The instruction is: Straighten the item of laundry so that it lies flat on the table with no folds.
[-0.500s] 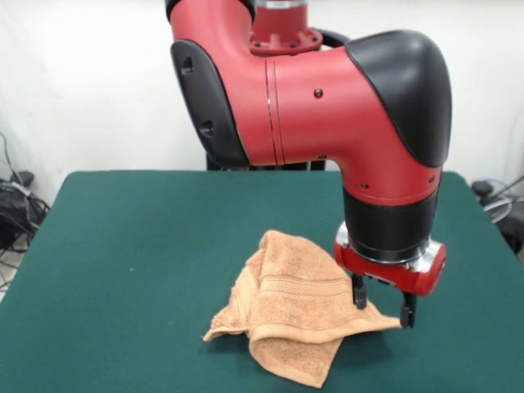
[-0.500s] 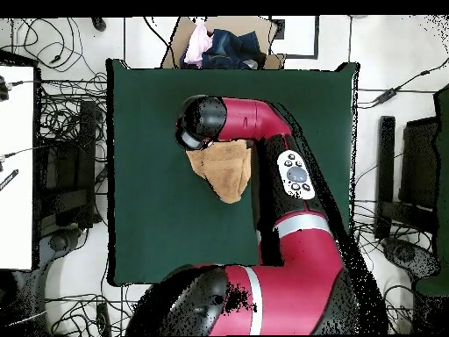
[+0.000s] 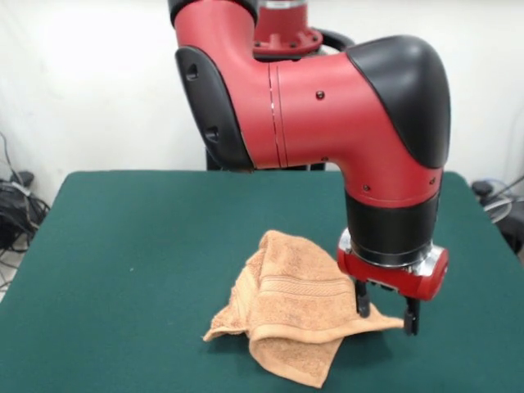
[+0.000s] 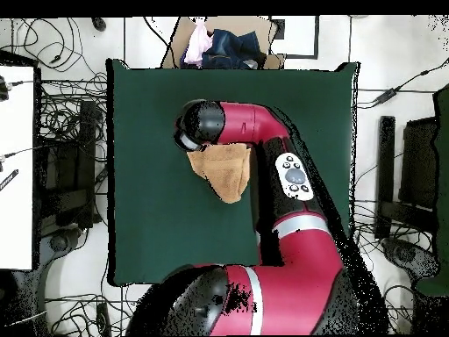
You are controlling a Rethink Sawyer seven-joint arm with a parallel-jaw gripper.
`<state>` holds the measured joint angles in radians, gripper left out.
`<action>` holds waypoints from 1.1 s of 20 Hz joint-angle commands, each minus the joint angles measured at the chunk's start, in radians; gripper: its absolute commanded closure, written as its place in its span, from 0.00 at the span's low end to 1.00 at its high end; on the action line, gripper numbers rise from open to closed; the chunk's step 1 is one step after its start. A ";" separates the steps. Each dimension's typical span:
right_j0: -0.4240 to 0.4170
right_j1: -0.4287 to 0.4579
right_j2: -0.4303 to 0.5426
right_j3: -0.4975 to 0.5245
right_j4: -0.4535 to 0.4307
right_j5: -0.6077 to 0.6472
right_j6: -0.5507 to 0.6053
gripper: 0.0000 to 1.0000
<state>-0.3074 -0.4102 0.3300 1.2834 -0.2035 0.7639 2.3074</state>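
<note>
The orange-tan towel [image 3: 291, 315] lies crumpled and folded over itself on the green table [image 3: 147, 246], its woven band showing on top and one corner reaching out to the right. My gripper [image 3: 385, 315] hangs open at that right corner, one finger on each side of the corner's tip, fingertips down close to the cloth. In the overhead view the towel [image 4: 226, 171] shows just below the arm's wrist [image 4: 197, 125], which hides the gripper.
A cardboard box of clothes [image 4: 224, 46] stands beyond the table's far edge in the overhead view. Cables and equipment lie on the floor around the table. My arm's big elbow [image 3: 327, 106] hangs over the table's middle.
The gripper has sunk slightly and shifted a touch to the right at the towel's corner. The towel has not moved.
</note>
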 commanded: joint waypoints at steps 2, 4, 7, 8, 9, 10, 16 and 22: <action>-0.011 0.029 0.054 0.169 -0.019 -0.102 -0.036 0.00; -0.011 0.024 0.051 0.184 -0.021 -0.109 -0.034 0.00; -0.012 0.023 0.049 0.195 -0.023 -0.119 -0.034 0.00; -0.014 0.023 0.049 0.199 -0.024 -0.123 -0.035 0.00; -0.016 0.025 0.049 0.201 -0.026 -0.129 -0.038 0.00; -0.018 0.028 0.051 0.206 -0.028 -0.139 -0.039 0.00; -0.029 0.034 0.056 0.254 -0.043 -0.219 -0.033 0.00; -0.031 0.049 0.054 0.236 -0.038 -0.220 -0.047 0.00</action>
<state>-0.3195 -0.4069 0.3310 1.4493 -0.2096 0.5925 2.3074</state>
